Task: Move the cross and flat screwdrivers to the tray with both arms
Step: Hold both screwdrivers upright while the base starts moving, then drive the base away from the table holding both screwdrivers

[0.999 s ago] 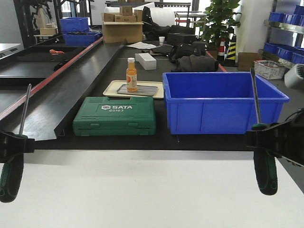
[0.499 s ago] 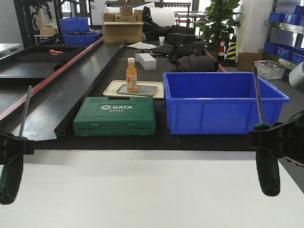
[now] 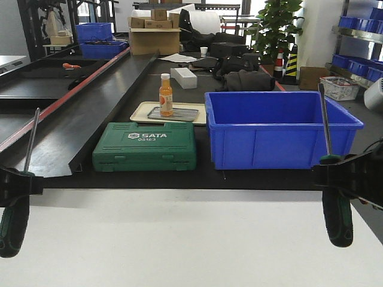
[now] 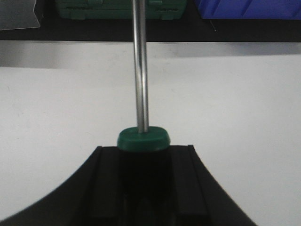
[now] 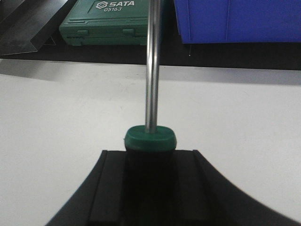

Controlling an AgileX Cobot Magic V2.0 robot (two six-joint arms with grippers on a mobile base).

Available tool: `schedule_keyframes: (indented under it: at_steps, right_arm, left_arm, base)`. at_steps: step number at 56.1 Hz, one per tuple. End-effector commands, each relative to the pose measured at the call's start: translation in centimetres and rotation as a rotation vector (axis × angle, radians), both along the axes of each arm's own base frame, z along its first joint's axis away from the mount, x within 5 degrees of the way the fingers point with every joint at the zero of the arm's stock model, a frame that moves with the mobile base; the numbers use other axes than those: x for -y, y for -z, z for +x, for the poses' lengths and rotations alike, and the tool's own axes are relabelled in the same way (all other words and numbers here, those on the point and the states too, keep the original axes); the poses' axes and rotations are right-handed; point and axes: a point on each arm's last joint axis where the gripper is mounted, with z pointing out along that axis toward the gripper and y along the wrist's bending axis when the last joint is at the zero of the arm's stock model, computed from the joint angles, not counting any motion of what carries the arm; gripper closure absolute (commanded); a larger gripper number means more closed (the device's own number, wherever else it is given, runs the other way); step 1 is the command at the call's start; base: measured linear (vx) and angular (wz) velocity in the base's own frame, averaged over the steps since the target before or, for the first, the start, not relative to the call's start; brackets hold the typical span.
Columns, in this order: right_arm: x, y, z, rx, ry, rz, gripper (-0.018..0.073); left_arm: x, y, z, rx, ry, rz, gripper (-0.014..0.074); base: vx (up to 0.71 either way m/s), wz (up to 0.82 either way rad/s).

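At the lower left of the front view, the left gripper (image 3: 13, 182) is clamped on a green-and-black-handled screwdriver (image 3: 13, 224), whose steel shaft points up and leans slightly right while the handle hangs below the jaws. At the lower right, the right gripper (image 3: 338, 173) grips a second green-and-black-handled screwdriver (image 3: 338, 220) the same way, shaft up and nearly vertical. Both tools hang above the white tabletop (image 3: 179, 239), well apart at opposite edges of the frame. The tips are too small to tell which is the cross and which the flat. Each wrist view shows a green collar seated between black jaws. In the centre, beyond the table, a cream rectangular tray (image 3: 139, 110) carries an orange bottle with a white cap (image 3: 166, 94) and a flat metal plate (image 3: 182, 113). In front of it lies a green SATA tool case (image 3: 145, 146), with a large blue plastic bin (image 3: 281, 128) just to its right.
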Motion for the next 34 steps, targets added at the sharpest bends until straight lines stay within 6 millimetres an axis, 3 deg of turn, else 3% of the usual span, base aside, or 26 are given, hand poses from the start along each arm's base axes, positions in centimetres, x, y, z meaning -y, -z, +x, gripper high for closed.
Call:
schedule_keyframes:
  at_steps: [1, 34]
  right_arm:
    - [0.13, -2.09, -0.39, 0.132, 0.002, 0.020, 0.0568]
    - [0.13, -2.09, -0.39, 0.132, 0.002, 0.020, 0.0568]
  left_arm:
    - [0.05, -2.40, -0.36, 0.132, -0.014, -0.044, 0.0597]
    - [0.05, -2.40, -0.36, 0.132, -0.014, -0.044, 0.0596]
  base:
    - [-0.02, 0.00]
    - [-0.08, -0.05]
